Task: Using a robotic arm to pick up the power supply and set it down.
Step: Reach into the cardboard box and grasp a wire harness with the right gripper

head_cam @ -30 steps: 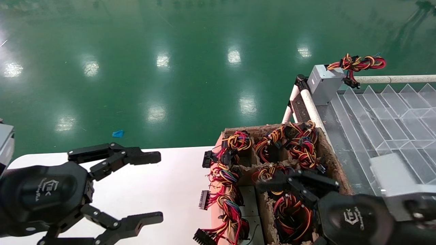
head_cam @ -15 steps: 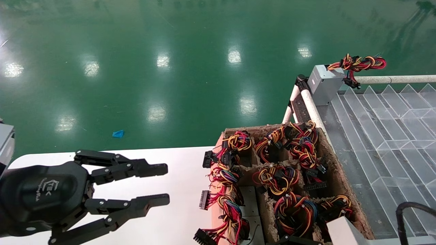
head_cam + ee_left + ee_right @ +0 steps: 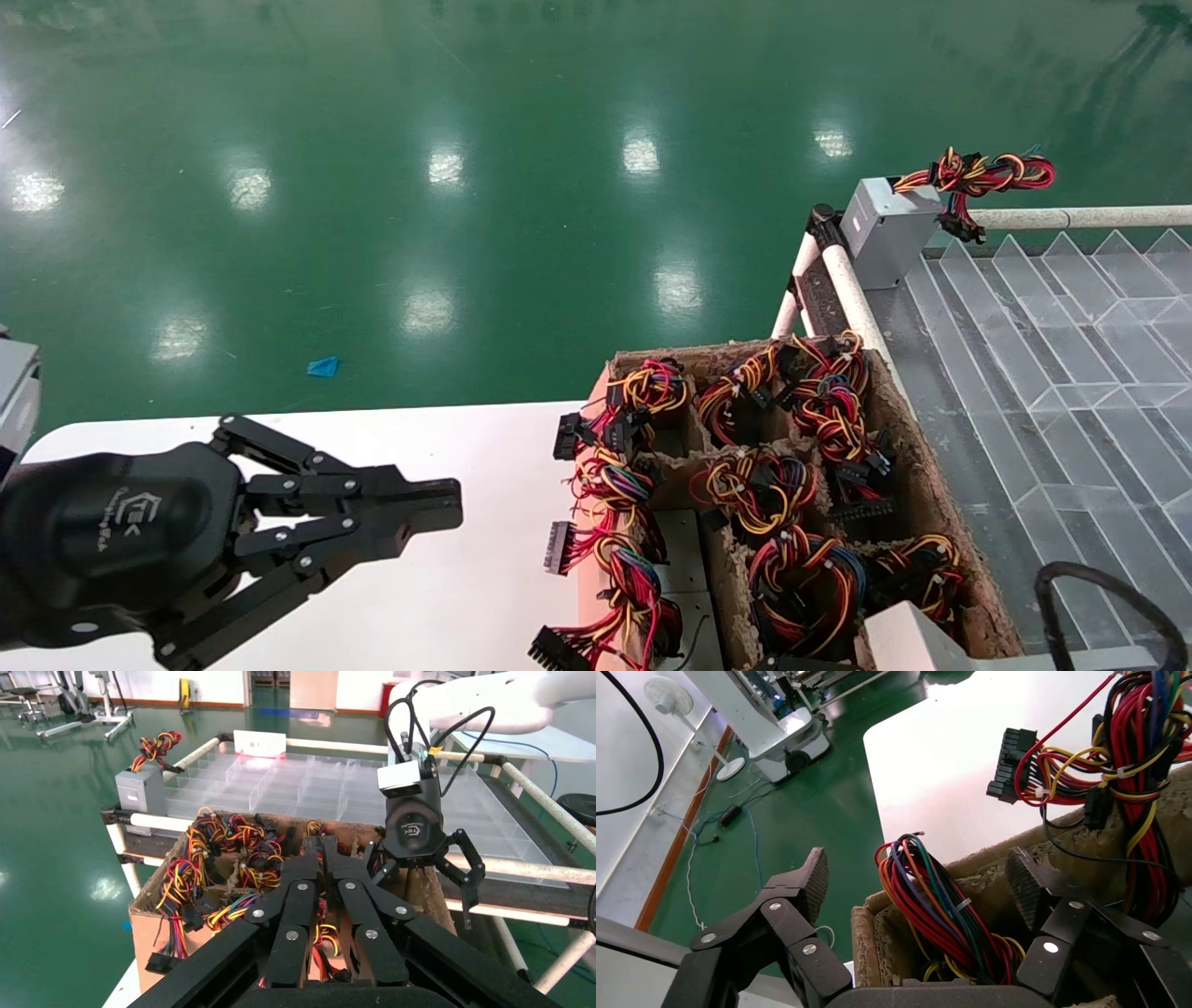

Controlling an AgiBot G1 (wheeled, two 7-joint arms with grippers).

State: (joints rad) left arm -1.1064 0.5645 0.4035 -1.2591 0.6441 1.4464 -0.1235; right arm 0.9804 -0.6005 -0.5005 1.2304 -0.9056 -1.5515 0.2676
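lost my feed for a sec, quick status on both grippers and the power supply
Left gripper shut, empty, over the white table. Right gripper open above the cardboard box of wire bundles, holding nothing. One power supply sits on the rack corner. Nothing blocking.

Floor (image 3: 447, 186): glossy green coating throughout, carrying rows of bright reflections from overhead lighting. A small blue scrap (image 3: 322, 366) lies on the floor just beyond the far edge of the white table (image 3: 447, 596). To the right of the table stands a rack of white tubing (image 3: 1071, 217) carrying clear divided trays (image 3: 1043, 335). In the left wrist view, white walls (image 3: 211, 685) with an orange skirting strip close the far end of the room. The right wrist view shows a white pedestal fan (image 3: 670, 699) and loose cables (image 3: 729, 815) on the floor.
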